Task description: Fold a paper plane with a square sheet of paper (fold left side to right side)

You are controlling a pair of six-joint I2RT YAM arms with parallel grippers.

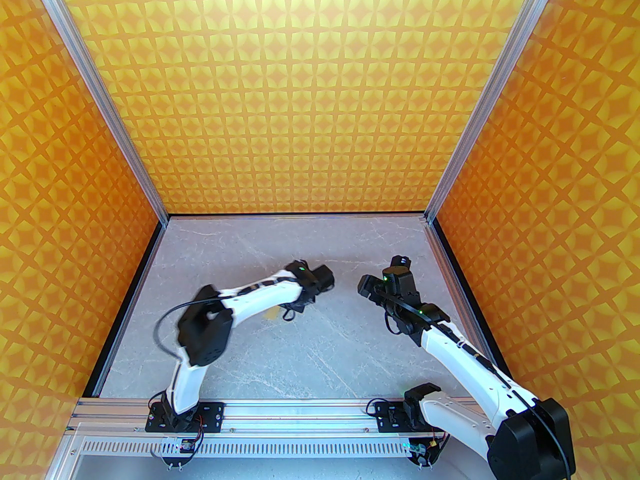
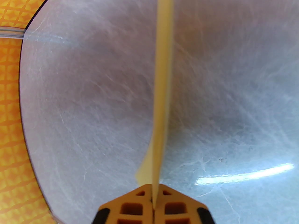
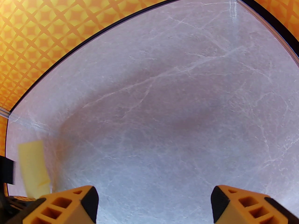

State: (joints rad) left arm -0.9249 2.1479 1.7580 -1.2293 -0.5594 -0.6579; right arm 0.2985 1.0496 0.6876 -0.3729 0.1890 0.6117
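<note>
The left gripper [image 2: 153, 203] is pinching the paper plane [image 2: 162, 78] by its near end over the table [image 2: 81, 90]; the right gripper [image 3: 154, 204] is gaping empty (flimsy, light paper, probably best held along its crease)

A grey marble-veined table [image 1: 300, 348] is boxed in by three walls [image 1: 300, 93] patterned in orange and yellow, joined by aluminium corner posts [image 1: 107, 103]; an aluminium rail [image 1: 300, 410] runs along the near edge.

Tabletop [image 3: 149, 101] lies open ahead of right claw [image 3: 154, 204]; patterned walls [image 3: 46, 20] bound it.
</note>
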